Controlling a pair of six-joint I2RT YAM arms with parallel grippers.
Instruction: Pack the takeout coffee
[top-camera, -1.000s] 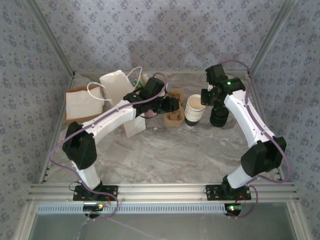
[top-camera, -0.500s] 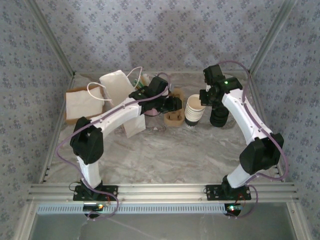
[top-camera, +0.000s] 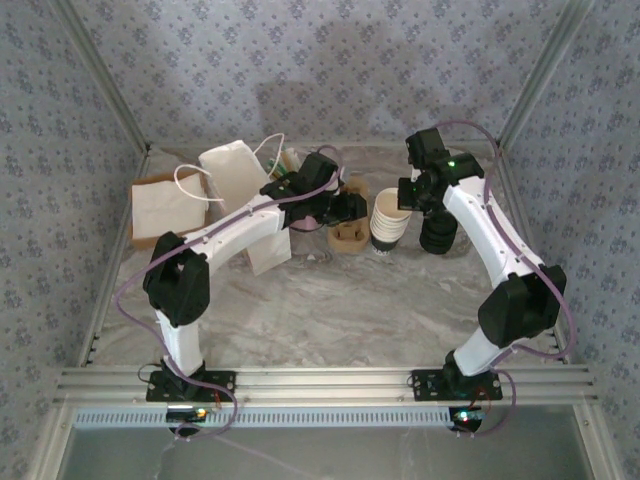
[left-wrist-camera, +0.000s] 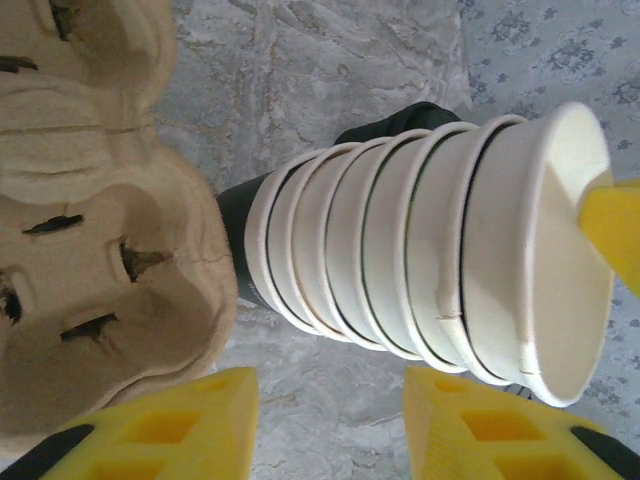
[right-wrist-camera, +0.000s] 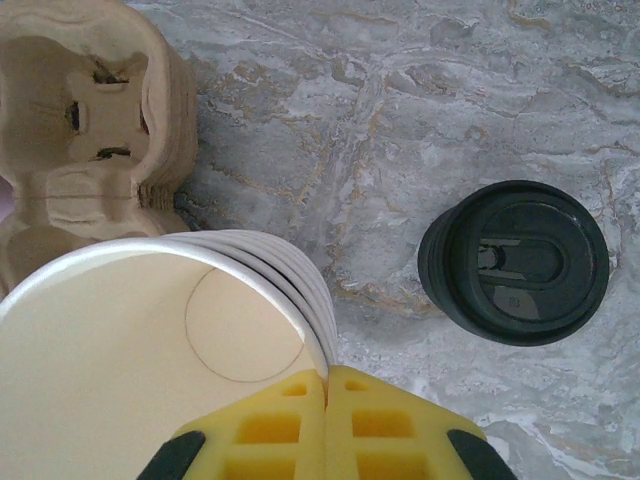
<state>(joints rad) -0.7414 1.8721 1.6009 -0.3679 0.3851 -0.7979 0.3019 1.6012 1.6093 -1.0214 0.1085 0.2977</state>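
The takeout coffee is hidden or out of view. A stack of lidless cream cups stands right of the brown pulp carrier. My right gripper is shut on the rim of the stack's top cup; in the top view it sits over the stack. One of its yellow fingers shows at that rim in the left wrist view. My left gripper is open, high beside the stack and the carrier, with bare table between its fingers.
A stack of black lids stands just right of the cups. A white paper bag and an open brown box with white paper in it lie at the back left. A bit of pink shows under the left arm.
The left arm's elbow has swung toward the back and its gripper has edged right toward the cup stack. The right gripper has shifted slightly left over the stack.
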